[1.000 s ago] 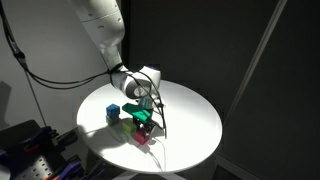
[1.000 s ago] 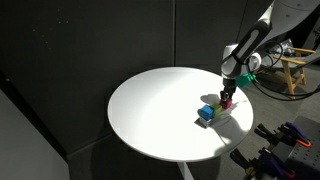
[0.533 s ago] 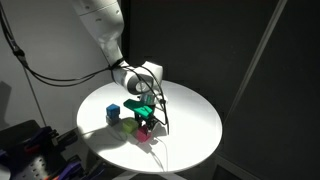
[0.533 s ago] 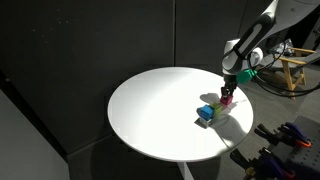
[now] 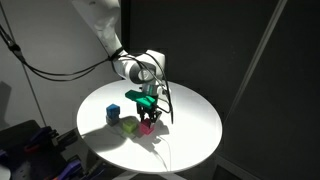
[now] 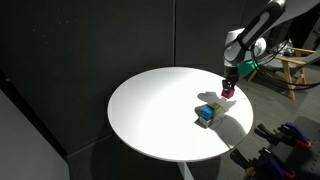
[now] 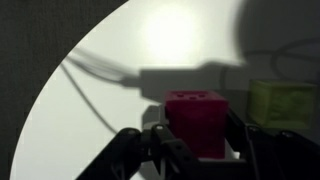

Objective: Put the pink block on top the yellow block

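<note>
My gripper is shut on the pink block, which hangs a little above the white round table. In both exterior views the pink block sits between the fingers, under the gripper. The yellow block rests on the table just beside the held block. It shows at the right edge of the wrist view as a pale yellow-green cube. In an exterior view the yellow block lies below and to the left of the gripper.
A blue cube stands close to the yellow block. The thin shadow of the arm's cable trails across the table near the front edge. Dark curtains surround the table. A wooden frame stands behind the arm.
The gripper has lifted upward with the pink block in it, so the block now hangs higher above the table. The yellow and blue cubes have not moved.
</note>
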{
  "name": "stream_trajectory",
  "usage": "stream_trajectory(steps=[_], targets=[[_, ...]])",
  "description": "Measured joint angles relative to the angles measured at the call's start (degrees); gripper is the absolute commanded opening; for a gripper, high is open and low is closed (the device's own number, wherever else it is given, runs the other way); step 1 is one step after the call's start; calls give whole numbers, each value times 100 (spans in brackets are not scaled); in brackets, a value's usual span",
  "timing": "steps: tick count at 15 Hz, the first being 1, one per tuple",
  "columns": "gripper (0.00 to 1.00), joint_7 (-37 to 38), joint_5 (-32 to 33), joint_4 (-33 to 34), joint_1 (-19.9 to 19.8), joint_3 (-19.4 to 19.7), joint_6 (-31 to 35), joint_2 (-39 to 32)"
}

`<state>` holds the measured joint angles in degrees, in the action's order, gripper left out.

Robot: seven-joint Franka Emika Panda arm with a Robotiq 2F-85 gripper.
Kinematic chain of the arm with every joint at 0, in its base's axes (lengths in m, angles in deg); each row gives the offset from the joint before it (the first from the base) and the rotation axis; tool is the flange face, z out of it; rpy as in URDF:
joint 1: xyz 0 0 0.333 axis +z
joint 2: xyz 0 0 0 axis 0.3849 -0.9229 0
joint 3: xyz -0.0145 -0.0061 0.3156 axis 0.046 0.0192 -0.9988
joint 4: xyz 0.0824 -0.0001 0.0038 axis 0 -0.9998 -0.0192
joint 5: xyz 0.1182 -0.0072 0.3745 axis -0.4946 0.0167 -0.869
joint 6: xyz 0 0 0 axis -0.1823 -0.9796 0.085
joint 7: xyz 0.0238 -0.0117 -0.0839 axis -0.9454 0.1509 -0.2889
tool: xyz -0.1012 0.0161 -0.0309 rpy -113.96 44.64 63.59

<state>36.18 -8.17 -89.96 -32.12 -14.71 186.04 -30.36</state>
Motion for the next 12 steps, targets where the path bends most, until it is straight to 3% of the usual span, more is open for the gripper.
stream_trajectory(steps=[12], targets=[[30,54,114,-199,242,-62,-561,884]])
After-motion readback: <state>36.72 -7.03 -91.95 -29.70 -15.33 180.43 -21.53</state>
